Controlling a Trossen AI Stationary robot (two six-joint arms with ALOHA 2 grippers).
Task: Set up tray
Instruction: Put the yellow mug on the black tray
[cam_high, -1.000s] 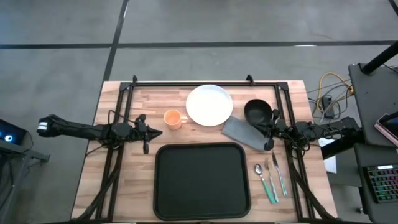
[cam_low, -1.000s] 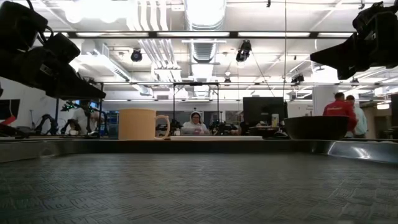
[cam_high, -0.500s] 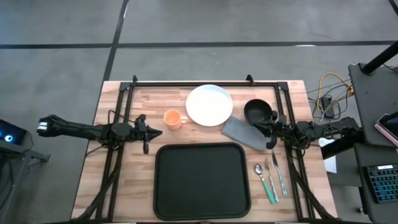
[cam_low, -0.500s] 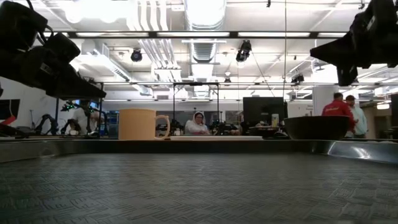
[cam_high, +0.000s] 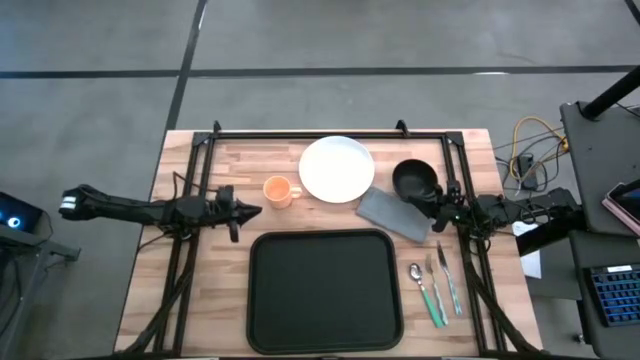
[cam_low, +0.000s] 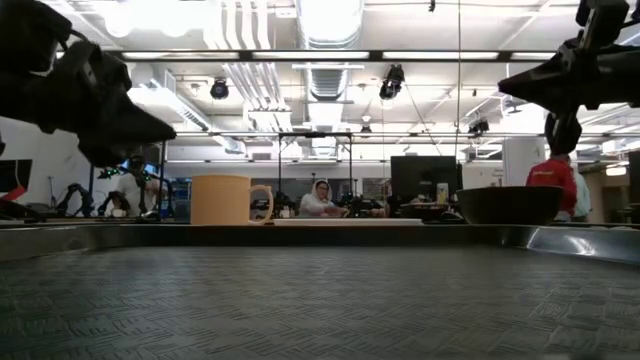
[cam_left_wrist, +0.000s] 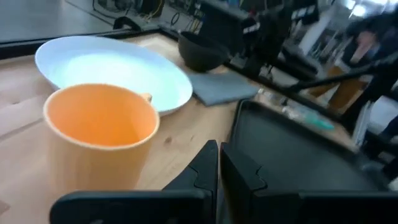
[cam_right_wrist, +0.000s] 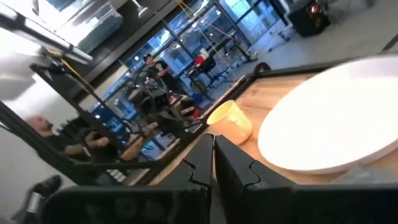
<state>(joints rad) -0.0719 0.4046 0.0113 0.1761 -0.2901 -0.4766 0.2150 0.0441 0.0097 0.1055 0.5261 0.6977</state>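
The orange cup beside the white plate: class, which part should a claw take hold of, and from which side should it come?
Probably the rim and wall. The orange cup stands upright with its mouth open, so a claw could come straight down, one finger inside and one outside. Its small handle points toward the white plate, so grip the wall facing the left claw, which sits shut just beside the cup, away from the plate.

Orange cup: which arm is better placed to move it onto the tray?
Left, probably. The left gripper sits just beside the cup, fingers shut, while the right gripper is past the plate, over the napkin.
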